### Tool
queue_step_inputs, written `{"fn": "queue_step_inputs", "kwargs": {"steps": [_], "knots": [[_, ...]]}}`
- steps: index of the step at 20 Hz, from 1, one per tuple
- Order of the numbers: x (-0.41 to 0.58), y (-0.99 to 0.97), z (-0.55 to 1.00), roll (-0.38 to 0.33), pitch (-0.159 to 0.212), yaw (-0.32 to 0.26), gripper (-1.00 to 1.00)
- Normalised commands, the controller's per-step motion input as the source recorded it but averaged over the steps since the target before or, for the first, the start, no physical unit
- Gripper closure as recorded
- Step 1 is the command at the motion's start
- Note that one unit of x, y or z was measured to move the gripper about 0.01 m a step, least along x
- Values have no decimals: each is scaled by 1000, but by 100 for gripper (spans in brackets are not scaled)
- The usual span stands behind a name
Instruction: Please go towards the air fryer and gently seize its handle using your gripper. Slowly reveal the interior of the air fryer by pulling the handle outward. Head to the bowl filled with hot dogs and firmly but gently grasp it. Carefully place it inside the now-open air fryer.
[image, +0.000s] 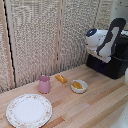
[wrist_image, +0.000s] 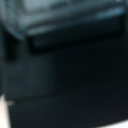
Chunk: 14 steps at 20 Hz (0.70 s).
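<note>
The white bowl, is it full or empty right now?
Not empty: the bowl holds an orange-yellow hot dog and sits upright on the table.

No text, label, brand, number or sign can be read in either view. The air fryer (image: 111, 64) shows only plain glossy black faces, and the wrist view of it is too blurred to show any lettering.
</note>
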Motion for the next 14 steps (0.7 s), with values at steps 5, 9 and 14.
{"fn": "queue_step_inputs", "kwargs": {"steps": [5,9,14], "knots": [[99,-138,204,27,113,-7,100],[-14,14,0,-4,0,-117,100],[-154,354,111,113,-21,-139,100]]}}
